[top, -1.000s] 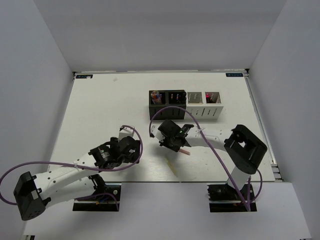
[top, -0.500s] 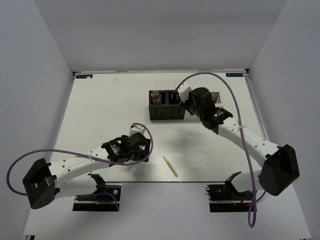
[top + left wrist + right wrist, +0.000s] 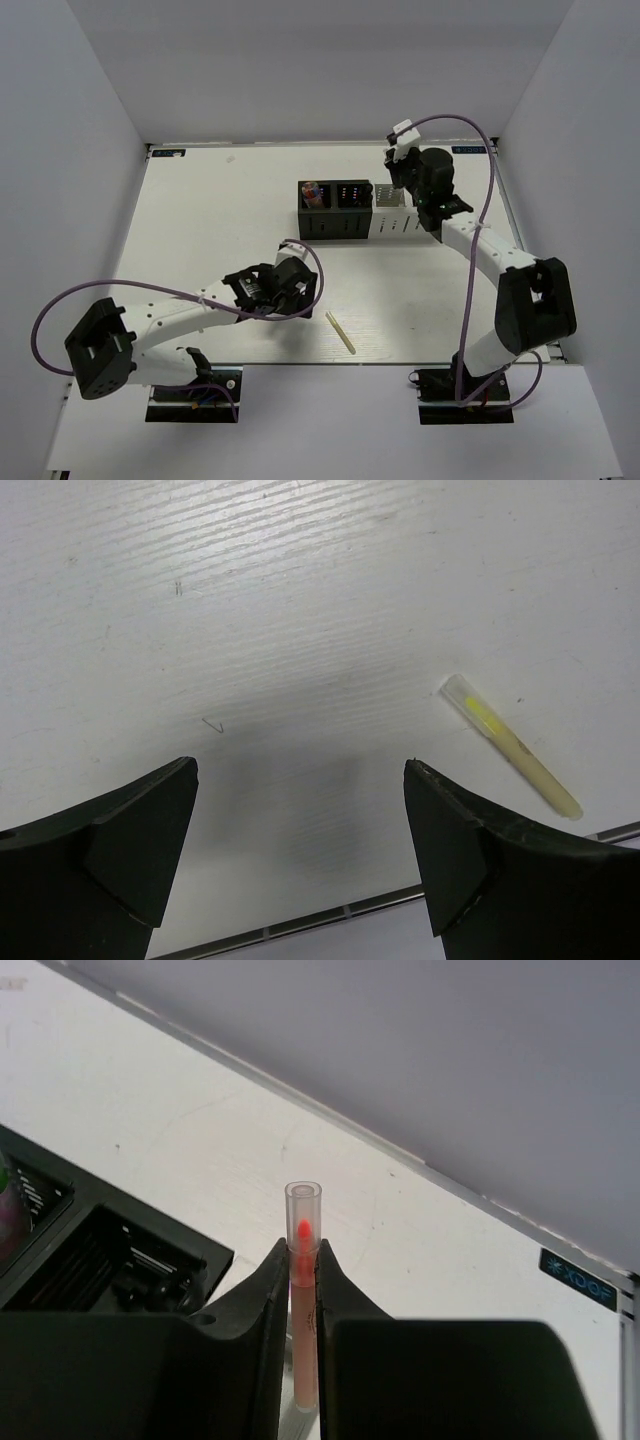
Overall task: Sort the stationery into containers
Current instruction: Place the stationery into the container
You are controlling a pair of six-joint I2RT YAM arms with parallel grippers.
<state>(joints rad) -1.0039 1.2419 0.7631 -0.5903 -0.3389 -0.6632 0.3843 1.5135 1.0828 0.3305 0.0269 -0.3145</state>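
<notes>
My right gripper [image 3: 400,183] is shut on a thin pink stick [image 3: 303,1290] with a clear cap, held upright over the white bins [image 3: 405,222] at the right of the bin row. The black bins [image 3: 333,224] stand left of them; the leftmost holds colourful items [image 3: 312,191]. A black bin also shows at the left in the right wrist view [image 3: 100,1260]. A tan stick [image 3: 341,332] lies on the table near the front edge. My left gripper [image 3: 296,297] is open and empty, just left of that stick. In the left wrist view the stick [image 3: 510,746] lies right of the open jaws.
The table's front edge [image 3: 300,925] runs just beyond my left fingers. The back wall and table rear edge [image 3: 430,1170] lie close behind the bins. White enclosure walls [image 3: 80,150] stand on both sides.
My right gripper has carried the pink stick from the table's middle up to the white bins at the back right. My left arm has stretched rightward toward the tan stick.
</notes>
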